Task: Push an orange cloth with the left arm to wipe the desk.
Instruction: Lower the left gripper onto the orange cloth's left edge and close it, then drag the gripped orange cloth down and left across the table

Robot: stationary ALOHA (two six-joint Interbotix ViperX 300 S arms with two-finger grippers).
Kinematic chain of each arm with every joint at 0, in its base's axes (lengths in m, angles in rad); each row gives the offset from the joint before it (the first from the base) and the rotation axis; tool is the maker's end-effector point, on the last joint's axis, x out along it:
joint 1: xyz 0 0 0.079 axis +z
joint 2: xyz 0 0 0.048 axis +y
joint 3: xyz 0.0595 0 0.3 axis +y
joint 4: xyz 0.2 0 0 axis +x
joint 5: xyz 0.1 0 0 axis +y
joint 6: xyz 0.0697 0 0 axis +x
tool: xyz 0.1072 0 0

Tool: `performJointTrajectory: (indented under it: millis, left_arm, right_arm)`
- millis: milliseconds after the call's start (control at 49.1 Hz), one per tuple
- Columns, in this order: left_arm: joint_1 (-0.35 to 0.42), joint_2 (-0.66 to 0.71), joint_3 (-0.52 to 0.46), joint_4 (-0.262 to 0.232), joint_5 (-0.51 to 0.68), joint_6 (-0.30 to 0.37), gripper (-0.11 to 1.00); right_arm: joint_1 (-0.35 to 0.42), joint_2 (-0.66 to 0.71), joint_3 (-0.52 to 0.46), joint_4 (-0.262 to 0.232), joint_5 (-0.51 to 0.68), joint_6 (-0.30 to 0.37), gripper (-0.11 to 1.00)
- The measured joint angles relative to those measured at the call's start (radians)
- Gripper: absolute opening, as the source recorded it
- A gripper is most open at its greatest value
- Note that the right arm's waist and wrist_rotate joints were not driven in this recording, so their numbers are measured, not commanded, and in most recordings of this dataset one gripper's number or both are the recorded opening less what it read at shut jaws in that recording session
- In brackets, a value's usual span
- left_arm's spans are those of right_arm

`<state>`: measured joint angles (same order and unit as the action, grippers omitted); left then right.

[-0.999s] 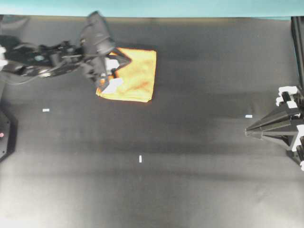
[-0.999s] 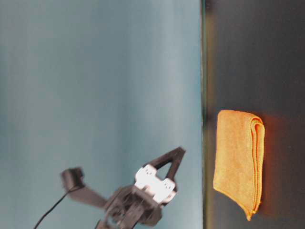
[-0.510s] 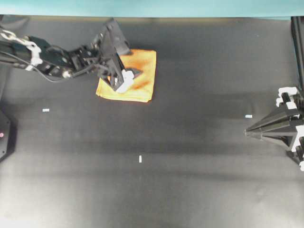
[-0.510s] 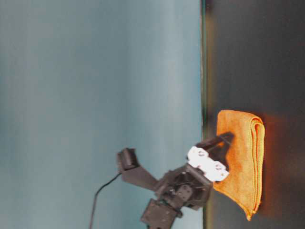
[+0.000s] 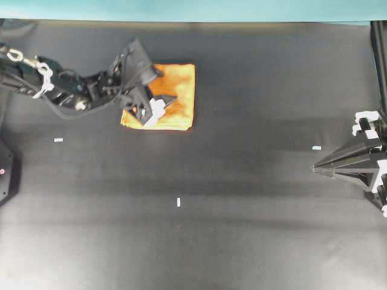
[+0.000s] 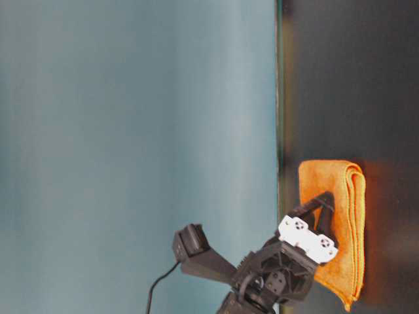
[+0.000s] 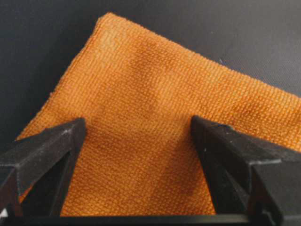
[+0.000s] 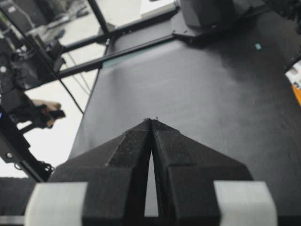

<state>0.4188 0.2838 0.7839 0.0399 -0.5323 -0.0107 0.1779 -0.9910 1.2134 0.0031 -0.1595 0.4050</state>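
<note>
The orange cloth (image 5: 180, 90) lies folded flat on the black desk (image 5: 242, 181) near its far edge. It also shows in the table-level view (image 6: 347, 209) and fills the left wrist view (image 7: 155, 103). My left gripper (image 5: 168, 86) reaches in from the left and rests on the cloth's left half. Its jaws are wide open, with both fingertips set down on the fabric and nothing clamped between them (image 7: 137, 121). My right gripper (image 5: 315, 168) is shut and empty at the right edge, high over the desk (image 8: 151, 120).
A teal edge strip (image 5: 193, 9) runs along the far side just behind the cloth. Small white tape marks (image 5: 178, 202) (image 5: 317, 147) (image 5: 58, 140) dot the desk. A black arm base (image 5: 7, 172) stands at the left edge.
My left gripper came down from above the cloth's left edge onto the fabric. The cloth has since slid slightly to the left. The right arm has not moved.
</note>
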Motion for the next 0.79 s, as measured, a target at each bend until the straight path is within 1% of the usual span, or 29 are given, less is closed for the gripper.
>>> performJointTrajectory:
  millis: [224, 408, 571, 734, 795]
  left_arm:
    - [-0.072, -0.067, 0.075, 0.000, 0.000, 0.000, 0.88]
    - [-0.146, -0.140, 0.143, -0.002, 0.002, -0.006, 0.88]
    - [-0.244, -0.167, 0.193, 0.000, 0.000, -0.012, 0.88]
    - [-0.359, -0.173, 0.221, 0.000, 0.000, -0.012, 0.88]
    - [-0.388, -0.173, 0.225, 0.000, 0.002, -0.012, 0.88]
  right_arm:
    - [-0.002, 0.000, 0.000, 0.000, 0.000, -0.002, -0.01]
    - [0.000, 0.000, 0.000, 0.000, 0.000, -0.002, -0.01]
    - [0.000, 0.000, 0.000, 0.000, 0.000, -0.002, -0.01]
    - [0.000, 0.000, 0.005, 0.003, 0.000, 0.000, -0.01]
    - [0.000, 0.000, 0.005, 0.005, -0.002, -0.002, -0.01]
